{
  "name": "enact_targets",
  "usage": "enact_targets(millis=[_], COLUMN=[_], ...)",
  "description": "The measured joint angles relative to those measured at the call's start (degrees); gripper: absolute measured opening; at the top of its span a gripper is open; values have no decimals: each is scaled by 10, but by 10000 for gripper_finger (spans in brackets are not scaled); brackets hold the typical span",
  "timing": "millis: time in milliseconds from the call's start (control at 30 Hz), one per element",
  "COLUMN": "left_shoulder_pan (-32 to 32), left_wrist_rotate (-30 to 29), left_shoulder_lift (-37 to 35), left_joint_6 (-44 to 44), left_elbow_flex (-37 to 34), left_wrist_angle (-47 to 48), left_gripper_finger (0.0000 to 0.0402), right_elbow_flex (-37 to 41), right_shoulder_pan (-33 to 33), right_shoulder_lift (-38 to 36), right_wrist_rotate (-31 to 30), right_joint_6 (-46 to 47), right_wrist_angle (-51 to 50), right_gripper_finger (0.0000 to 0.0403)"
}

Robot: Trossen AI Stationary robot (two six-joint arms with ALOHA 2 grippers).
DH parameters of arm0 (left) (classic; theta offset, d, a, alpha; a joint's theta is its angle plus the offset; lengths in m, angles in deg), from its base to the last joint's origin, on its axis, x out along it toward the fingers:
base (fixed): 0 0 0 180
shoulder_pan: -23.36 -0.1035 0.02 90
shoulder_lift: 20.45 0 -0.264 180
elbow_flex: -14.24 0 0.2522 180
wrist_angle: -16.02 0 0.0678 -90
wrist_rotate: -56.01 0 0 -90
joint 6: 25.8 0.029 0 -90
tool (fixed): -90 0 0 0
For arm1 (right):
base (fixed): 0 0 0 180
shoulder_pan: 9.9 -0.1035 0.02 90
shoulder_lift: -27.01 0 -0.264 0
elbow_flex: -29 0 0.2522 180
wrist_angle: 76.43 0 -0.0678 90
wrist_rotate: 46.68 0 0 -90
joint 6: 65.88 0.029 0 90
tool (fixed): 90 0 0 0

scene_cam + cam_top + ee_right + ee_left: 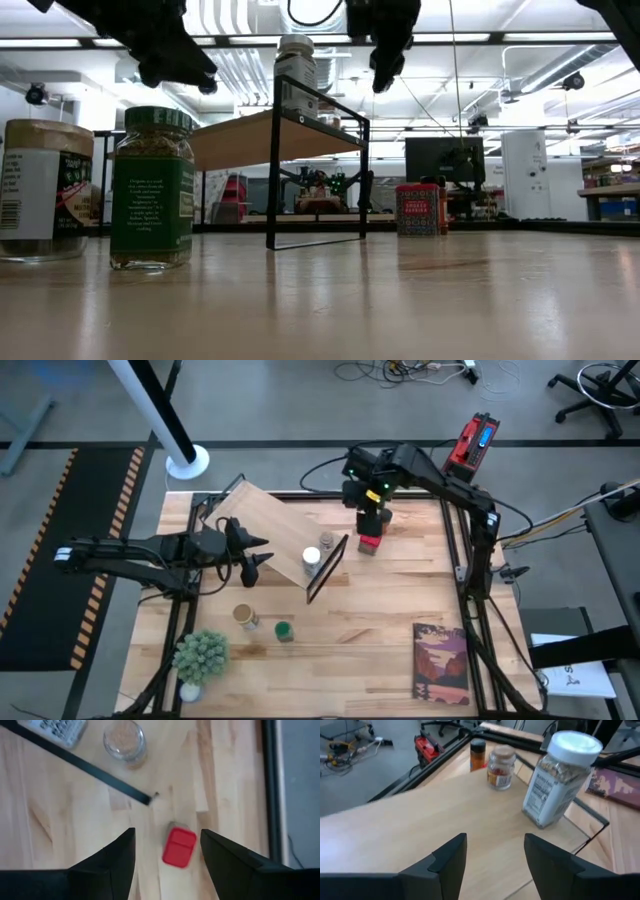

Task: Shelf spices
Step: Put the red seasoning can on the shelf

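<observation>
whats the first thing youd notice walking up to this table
The slanted wooden shelf mid-table, with a white-lidded jar already standing on it near its black frame. Then the right hand, open above a red tin on the table at the far edge, while the left hand hovers open over the shelf. A green-lidded jar and a tan-topped jar wait at the near left, beside a plant.

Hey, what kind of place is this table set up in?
Most likely a robotics lab or workshop: exposed ceiling ducts and strip lights, a monitor on benches behind, loose cables on the bare floor, and an office chair base.
</observation>
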Motion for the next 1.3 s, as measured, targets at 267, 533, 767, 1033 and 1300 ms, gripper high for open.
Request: enact_targets(millis=[267, 533, 767, 1033, 1300], left_shoulder_pan=[0, 1, 1, 1, 1], left_wrist_rotate=[1, 30, 30, 13, -49], left_shoulder_lift=[0, 0, 0, 0, 0], left_joint_6=[-35, -55, -58, -29, -4], left_elbow_flex=[0, 0, 0, 0, 0], left_wrist_angle=[37, 39, 29, 3, -7], left_gripper_finger=[196, 190, 181, 187, 213], right_elbow_flex=[117, 311, 471, 603, 684], right_shoulder_pan=[11, 23, 23, 23, 26], right_shoulder_lift=[-60, -213, -300, -299, -285], right_wrist_rotate=[6, 4, -54, -104, -139], right_joint_6=[15, 59, 89, 91, 61], right_wrist_angle=[95, 233, 331, 460, 571], right_gripper_finger=[199, 199, 199, 199, 199])
